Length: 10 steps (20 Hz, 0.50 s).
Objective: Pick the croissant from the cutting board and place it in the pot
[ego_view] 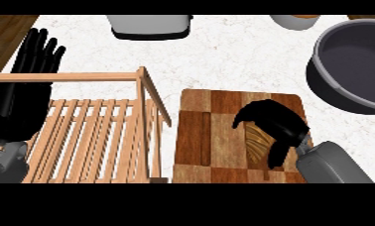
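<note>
Fingers [265, 113] of the right hand [275, 126] curled over the croissant [258, 141] on the cutting board [212, 141] — lifting straight up, then swinging toward the pot [330, 79] at two o'clock, looked wisest — while the left hand [29, 71] rested open at nine o'clock.

A white speckled counter [242, 56] carries a wooden slatted rack [95, 126] at left and a grey appliance [150, 26] at the far edge.
</note>
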Each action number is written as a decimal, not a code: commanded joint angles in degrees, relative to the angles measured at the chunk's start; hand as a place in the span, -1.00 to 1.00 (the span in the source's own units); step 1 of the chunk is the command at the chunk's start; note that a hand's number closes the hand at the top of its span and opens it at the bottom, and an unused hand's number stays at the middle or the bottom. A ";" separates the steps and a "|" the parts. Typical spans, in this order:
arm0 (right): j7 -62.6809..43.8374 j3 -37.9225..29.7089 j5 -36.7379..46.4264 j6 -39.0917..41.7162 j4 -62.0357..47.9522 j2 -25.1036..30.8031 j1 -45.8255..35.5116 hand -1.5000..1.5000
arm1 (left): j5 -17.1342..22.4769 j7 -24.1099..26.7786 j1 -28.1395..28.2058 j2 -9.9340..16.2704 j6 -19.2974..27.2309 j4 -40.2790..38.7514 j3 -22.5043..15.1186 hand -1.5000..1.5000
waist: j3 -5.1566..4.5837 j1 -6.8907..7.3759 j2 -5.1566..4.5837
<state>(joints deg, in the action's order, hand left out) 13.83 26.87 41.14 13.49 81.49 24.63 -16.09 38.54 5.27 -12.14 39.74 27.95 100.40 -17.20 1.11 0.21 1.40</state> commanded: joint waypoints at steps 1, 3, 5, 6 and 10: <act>3.28 2.04 2.40 -3.99 1.16 -1.88 2.60 1.00 | -2.48 -0.20 -3.08 -1.80 -0.41 -8.83 0.44 0.00 | -1.09 -1.05 -1.58; 4.44 0.68 2.70 -3.54 -3.44 -3.04 -1.44 1.00 | -2.58 3.91 -1.22 -3.55 -3.02 -11.34 -0.43 0.00 | -1.13 -0.66 -1.81; 2.81 2.16 5.16 -4.79 -1.90 -4.36 0.52 1.00 | -3.31 2.09 -2.64 -2.94 -0.91 -9.08 -0.48 0.00 | -1.11 -0.77 -1.61; 3.13 1.54 4.30 -3.91 -0.05 -3.64 0.95 1.00 | -3.01 2.83 -1.33 -4.25 -0.71 -9.74 -1.75 0.00 | -1.12 -1.07 -1.62; -0.14 -0.43 6.22 -5.21 0.85 -5.49 -1.33 1.00 | -2.51 2.10 -4.89 -3.14 -0.42 -11.83 -0.81 0.00 | -1.14 -1.62 -1.70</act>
<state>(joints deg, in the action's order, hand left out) 16.24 27.39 46.40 10.43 81.56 21.91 -16.72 38.93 5.67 -12.55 40.50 28.25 99.51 -18.03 1.11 -0.29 1.85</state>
